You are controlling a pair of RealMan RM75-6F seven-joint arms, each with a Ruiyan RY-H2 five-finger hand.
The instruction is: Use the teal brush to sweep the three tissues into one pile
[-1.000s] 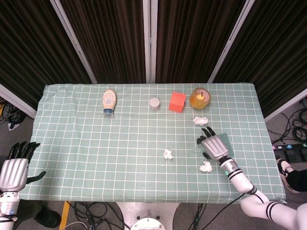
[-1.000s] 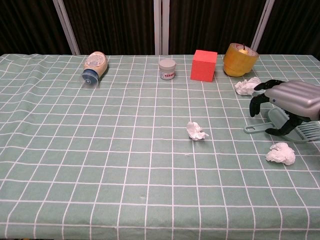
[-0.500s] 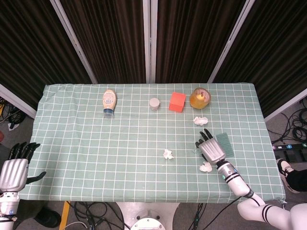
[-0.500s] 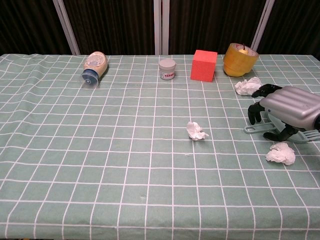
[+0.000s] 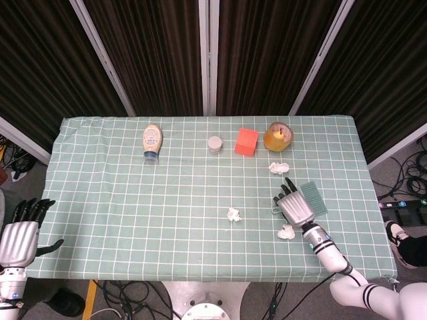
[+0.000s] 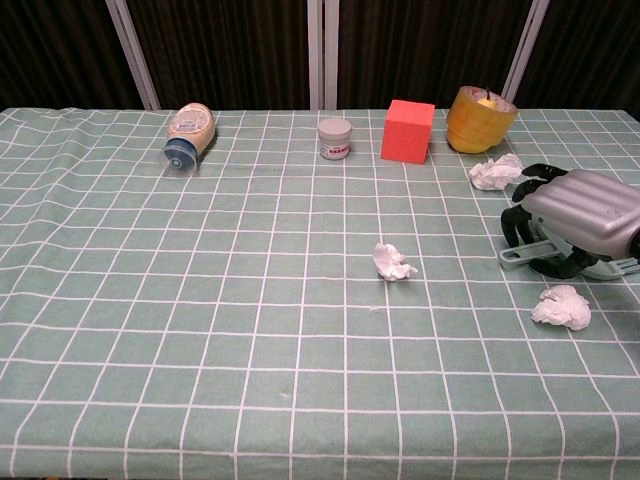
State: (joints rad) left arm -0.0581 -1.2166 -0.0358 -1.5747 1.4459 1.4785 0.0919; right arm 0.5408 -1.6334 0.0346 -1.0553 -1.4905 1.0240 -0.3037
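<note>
Dark curtained panels point(image 5: 167, 53) behind, a green checked tablecloth point(image 5: 133, 200) over the table below. Right hand point(image 6: 575, 215) low over the cloth near the right edge, palm down, fingers point(image 6: 515, 225) curled down around the handle of the teal brush point(image 5: 312, 199); cannot tell whether they actually clamp it. Brush flat on the cloth, bristle end past the hand toward the table's right edge, handle tip poking out to the left of the fingers. Left hand point(image 5: 20, 233) off the table's front-left corner, fingers spread, holding nothing. Along the far side, left to right: a squeeze bottle point(image 5: 152, 141) on its side, a small white jar point(image 5: 215, 144), a red cube point(image 5: 246, 141), a yellow candle jar point(image 5: 278, 135). Three crumpled tissues, well apart: one tissue point(image 6: 496, 170) just in front of the candle jar, a second tissue point(image 6: 392, 262) near the table's middle, a third tissue point(image 6: 561, 306) just in front of the right hand.
</note>
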